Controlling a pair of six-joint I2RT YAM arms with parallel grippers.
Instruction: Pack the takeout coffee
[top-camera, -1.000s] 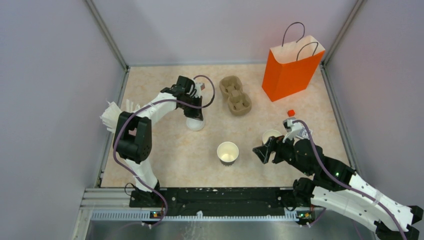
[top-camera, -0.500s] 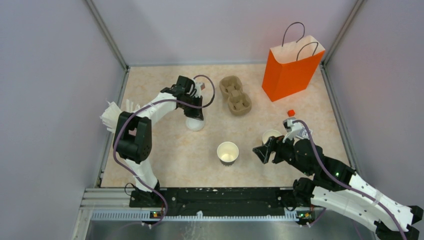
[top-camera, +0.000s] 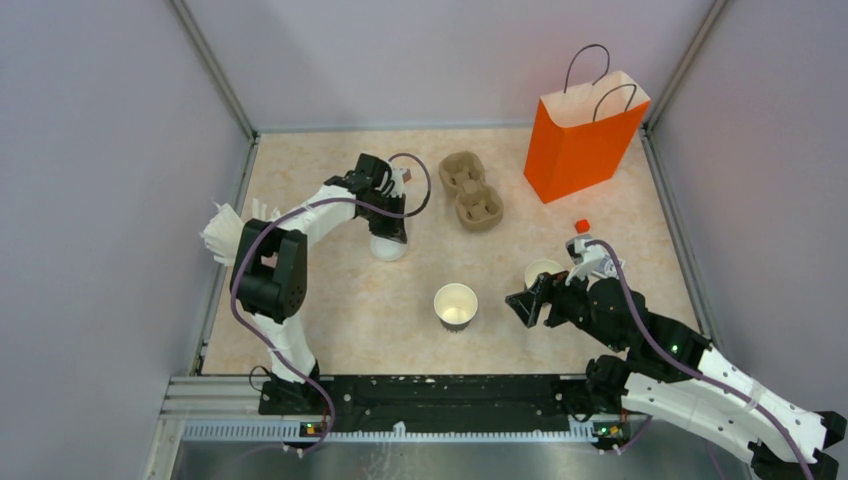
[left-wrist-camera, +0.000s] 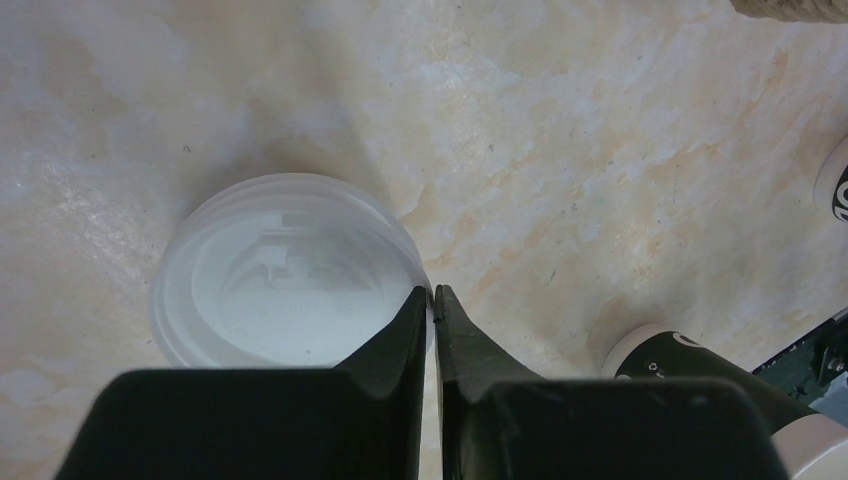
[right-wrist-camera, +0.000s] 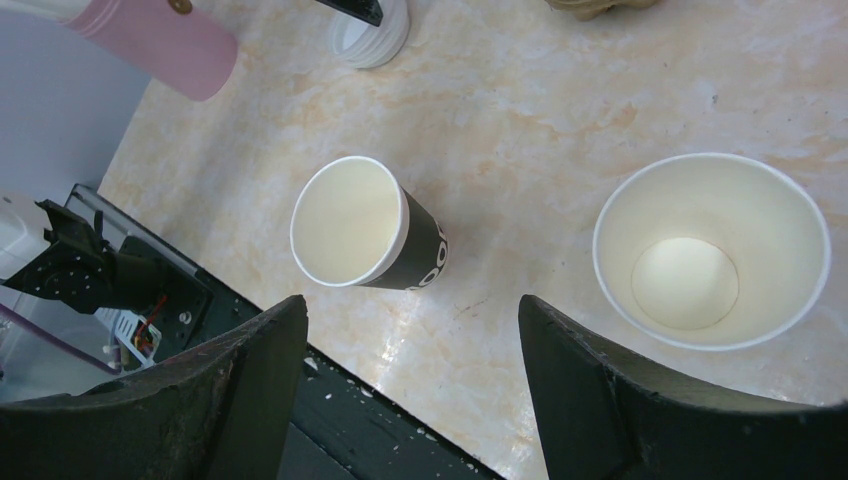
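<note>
Starting at the left, the left gripper (left-wrist-camera: 431, 292) stands over the white lid (left-wrist-camera: 280, 275), which lies flat on the table (top-camera: 330, 300) left of centre. Its jaws are pinched almost together on the lid's right rim, one finger over the lid and one outside it. I judge the lid thin, springy and slick. Lying flat, it offers only its edge, so a rim pinch like this one is the sensible hold, though it could slip out.

Next comes the centre cup (right-wrist-camera: 365, 225), upright, open and empty, with a dark band round its lower wall. The second cup (top-camera: 541, 270) stands right of it, also upright, open and empty, just beside the right gripper (right-wrist-camera: 410, 300). Its outer wall also has a dark band. That gripper hangs with its jaws spread wide and nothing between them.

Both cups look very light, with walls that dent under a hard squeeze, and they would tip easily. A gentle hold across the body, below the rolled rim, seems safest.

By count: two cups and one lid, though its layered edge may hide a second. There is one pulp tray (top-camera: 470, 188) with two wells at the back, and one orange bag (top-camera: 580, 140) upright at the far right.
</note>
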